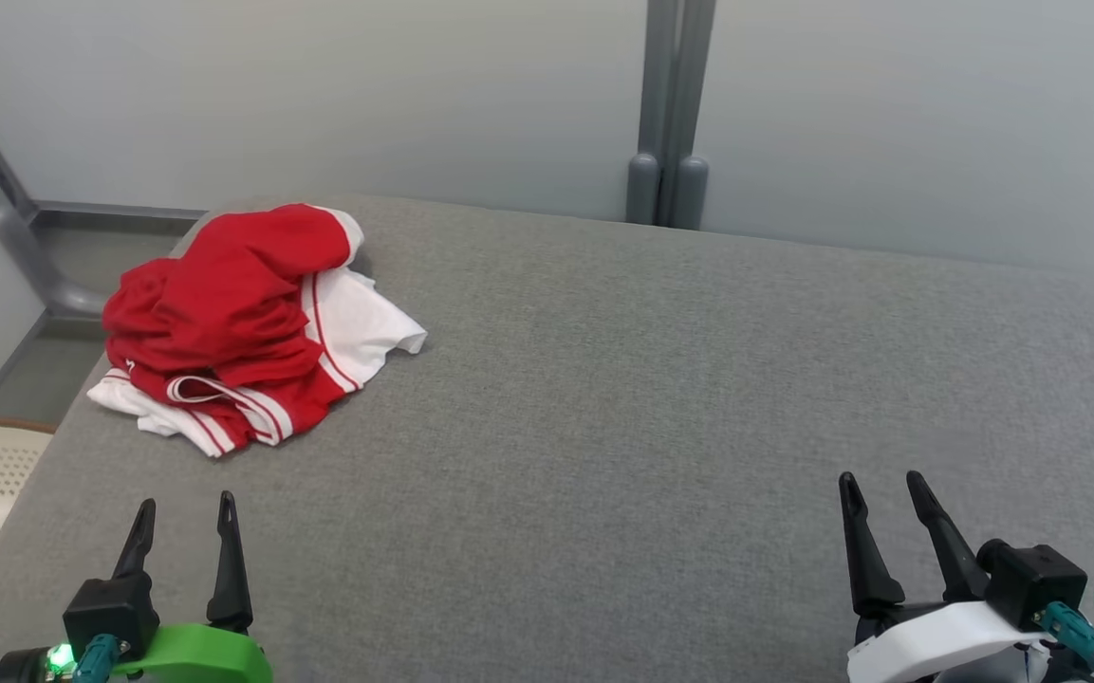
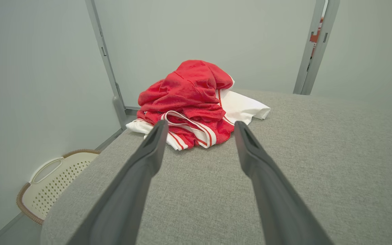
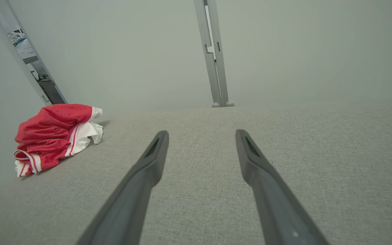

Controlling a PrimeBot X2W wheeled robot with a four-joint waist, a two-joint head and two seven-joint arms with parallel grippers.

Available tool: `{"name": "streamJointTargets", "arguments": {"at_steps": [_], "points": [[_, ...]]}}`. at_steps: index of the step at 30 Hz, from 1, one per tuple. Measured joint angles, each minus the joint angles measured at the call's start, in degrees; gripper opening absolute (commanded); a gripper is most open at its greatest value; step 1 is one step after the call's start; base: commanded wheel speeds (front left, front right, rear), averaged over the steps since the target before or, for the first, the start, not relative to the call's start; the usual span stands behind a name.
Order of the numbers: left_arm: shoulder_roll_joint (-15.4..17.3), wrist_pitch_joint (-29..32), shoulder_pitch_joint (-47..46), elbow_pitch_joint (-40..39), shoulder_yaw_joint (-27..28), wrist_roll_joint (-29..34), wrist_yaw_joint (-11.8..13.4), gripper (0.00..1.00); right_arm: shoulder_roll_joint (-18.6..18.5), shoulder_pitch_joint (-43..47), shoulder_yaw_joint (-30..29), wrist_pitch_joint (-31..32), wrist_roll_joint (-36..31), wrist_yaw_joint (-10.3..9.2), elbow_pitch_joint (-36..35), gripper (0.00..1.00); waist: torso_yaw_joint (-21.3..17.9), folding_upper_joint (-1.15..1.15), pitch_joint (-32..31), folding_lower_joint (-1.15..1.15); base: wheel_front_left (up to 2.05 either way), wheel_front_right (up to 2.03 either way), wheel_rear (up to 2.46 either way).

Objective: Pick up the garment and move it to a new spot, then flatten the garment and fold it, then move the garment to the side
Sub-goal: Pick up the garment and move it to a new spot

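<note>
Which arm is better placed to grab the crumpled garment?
Probably left: the left pincer is open with the garment straight ahead; the right pincer sits far off to its side.

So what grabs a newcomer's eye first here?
The crumpled red-and-white garment, heaped at the far left corner of the grey fabric surface. Then the left end effector and right end effector at the near edge, both open, empty, apart from it.

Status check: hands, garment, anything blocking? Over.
Left hand open, empty. Right hand open, empty. Red-and-white garment crumpled, far-left corner of grey surface, untouched. Nothing between left hand and it.
</note>
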Motion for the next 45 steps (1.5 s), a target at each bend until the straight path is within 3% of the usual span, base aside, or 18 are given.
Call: {"name": "streamJointTargets", "arguments": {"at_steps": [23,36,45], "points": [[1.40,0.00,0.62,-0.68,0.38,-0.93,1.52,1.00,0.07,-0.59,3.07,0.00,1.03,0.00,2.16,1.00,14.51,0.00,0.24,0.00,0.00,0.00,0.00],[1.38,0.00,1.27,-2.10,0.66,-1.16,2.48,1.00,0.08,-1.88,4.01,0.00,1.02,0.01,3.04,1.00,15.14,0.00,1.00,0.00,0.00,0.00,0.00],[1.79,0.11,-2.02,-1.08,0.64,-2.70,1.78,1.00,-0.15,-1.93,3.28,0.00,0.40,0.01,2.65,1.00,13.44,0.00,1.39,0.00,0.00,0.00,0.00]]}}
